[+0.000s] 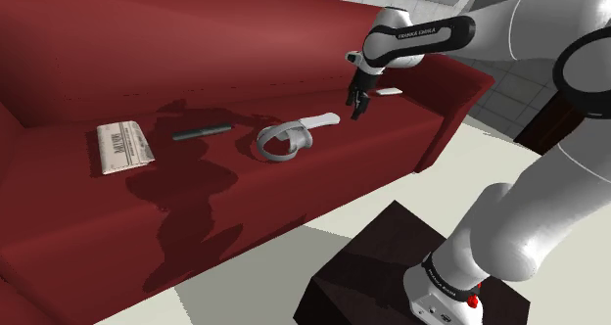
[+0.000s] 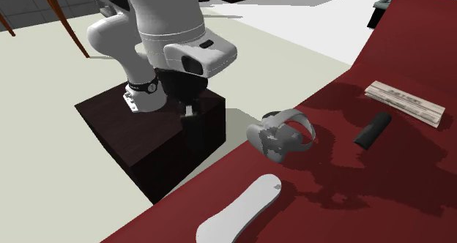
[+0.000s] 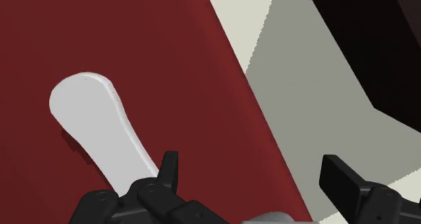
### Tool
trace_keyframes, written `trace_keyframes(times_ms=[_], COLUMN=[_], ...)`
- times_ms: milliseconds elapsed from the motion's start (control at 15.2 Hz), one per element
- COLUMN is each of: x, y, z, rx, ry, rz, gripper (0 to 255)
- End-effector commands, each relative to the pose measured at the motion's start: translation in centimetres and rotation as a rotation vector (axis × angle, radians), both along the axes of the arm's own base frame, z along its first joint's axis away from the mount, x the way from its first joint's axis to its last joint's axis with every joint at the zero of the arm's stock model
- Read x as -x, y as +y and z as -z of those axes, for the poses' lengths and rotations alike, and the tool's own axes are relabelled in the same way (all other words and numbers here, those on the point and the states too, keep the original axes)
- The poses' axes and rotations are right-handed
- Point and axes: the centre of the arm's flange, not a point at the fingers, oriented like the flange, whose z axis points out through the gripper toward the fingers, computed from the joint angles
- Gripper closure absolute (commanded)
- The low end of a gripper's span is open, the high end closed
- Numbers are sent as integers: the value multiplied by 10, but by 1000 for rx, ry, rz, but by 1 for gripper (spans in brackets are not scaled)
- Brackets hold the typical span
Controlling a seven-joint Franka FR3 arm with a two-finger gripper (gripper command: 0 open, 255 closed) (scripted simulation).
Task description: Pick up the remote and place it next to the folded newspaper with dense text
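White remote (image 3: pixel 94 121) lies on sofa (image 3: pixel 135 34) beside the claw (image 3: pixel 251 170) — spread wide; nothing held.

A dark band (image 1: pixel 431 31) on the arm (image 1: pixel 519 24), near its wrist, is carrying the white lettering "FRANKA EMIKA". A second band (image 1: pixel 446 277) at the arm's foot is showing small white lettering too fine to read. The folded newspaper (image 1: pixel 124 145) is showing dense print, none of it legible.
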Motion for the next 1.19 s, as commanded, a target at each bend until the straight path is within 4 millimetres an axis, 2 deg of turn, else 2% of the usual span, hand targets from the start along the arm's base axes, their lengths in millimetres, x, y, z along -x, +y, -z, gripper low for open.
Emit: trace_keyframes(times_ms=[0,330,660,1122], x=[-27,-84,-142,-145], y=[-11,-19,-17,-17], z=[15,48,82,115], rx=[9,26,43,43], ry=[5,15,26,27], rz=[-84,-277,-469,-475], gripper=[0,0,0,0])
